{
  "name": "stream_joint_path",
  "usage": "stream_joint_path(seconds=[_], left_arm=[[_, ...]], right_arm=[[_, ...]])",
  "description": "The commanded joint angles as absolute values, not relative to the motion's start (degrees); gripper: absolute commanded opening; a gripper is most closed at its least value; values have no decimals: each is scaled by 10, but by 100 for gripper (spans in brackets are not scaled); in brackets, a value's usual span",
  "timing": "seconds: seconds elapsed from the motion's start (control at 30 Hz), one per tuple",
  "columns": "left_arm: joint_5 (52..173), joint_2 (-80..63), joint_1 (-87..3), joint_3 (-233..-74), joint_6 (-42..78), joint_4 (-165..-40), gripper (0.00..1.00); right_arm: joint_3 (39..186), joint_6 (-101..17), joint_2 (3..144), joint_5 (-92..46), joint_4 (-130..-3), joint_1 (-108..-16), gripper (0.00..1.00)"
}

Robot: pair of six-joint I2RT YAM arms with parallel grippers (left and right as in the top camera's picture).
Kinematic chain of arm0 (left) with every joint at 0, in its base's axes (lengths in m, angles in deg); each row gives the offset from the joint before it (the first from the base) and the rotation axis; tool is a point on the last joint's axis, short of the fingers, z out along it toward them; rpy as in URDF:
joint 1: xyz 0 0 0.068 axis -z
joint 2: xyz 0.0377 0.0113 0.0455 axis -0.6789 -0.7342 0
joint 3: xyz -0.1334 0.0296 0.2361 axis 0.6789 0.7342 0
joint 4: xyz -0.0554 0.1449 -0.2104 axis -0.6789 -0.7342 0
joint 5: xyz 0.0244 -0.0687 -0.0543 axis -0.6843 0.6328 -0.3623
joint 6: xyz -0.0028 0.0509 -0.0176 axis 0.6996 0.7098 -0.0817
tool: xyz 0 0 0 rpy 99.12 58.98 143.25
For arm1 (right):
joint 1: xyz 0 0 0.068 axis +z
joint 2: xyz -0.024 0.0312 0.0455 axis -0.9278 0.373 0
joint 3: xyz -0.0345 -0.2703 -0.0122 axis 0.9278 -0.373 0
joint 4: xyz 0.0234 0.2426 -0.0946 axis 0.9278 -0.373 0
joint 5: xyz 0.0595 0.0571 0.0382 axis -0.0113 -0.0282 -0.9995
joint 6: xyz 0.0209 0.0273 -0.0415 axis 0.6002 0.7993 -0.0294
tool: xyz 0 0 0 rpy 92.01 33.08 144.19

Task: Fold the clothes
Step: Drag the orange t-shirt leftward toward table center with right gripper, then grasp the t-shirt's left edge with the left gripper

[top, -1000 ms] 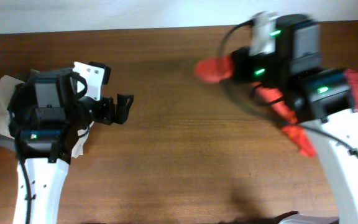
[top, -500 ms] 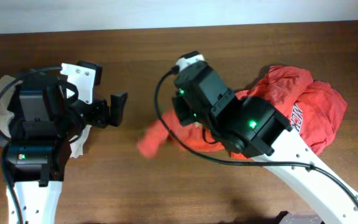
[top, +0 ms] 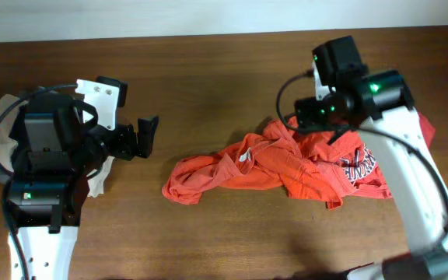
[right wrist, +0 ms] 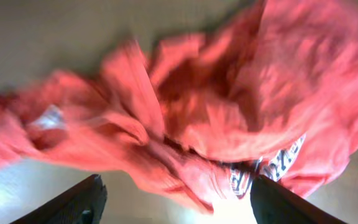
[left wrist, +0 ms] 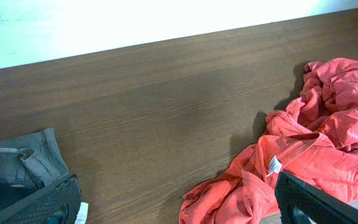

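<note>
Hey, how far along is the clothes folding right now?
Done: only that the red shirt lies out on the table, crumpled and unfolded. In hand: nothing; the right claw hangs open over it, the left claw open and empty. Left: flattening it and every fold.

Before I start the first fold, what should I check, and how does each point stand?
1. Right gripper holding nothing: ok, jaws apart above the shirt.
2. Left gripper open and empty: ok, away from the shirt.
3. Shirt spread flat on the table: not ok, crumpled heap.
4. Collar label found: ok, white, facing up.
5. Front or back facing up: cannot tell, bunched.
</note>
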State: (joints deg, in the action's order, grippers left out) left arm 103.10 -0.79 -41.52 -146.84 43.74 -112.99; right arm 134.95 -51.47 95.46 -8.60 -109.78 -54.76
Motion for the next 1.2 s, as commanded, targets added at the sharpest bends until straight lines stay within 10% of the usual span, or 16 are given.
stream_joint_path(seconds=[0.0, 0.2, 0.53, 1.17], left_arm=[[1027, -8, -414, -1480, 440, -1133, 100], [1027, -9, -414, -1480, 440, -1133, 99], [1028, -13, -414, -1480, 440, -1128, 99], [1251, -97, -392, -1480, 443, -1169, 99]], right_arm=[[1283, -617, 1001, -157, -1100, -574, 78], [1168, -659, 1037, -201, -1038, -572, 76], [1171, -629, 1025, -221, -1042, -572, 4], [1540, -584, 953, -184, -1119, -571, 4]])
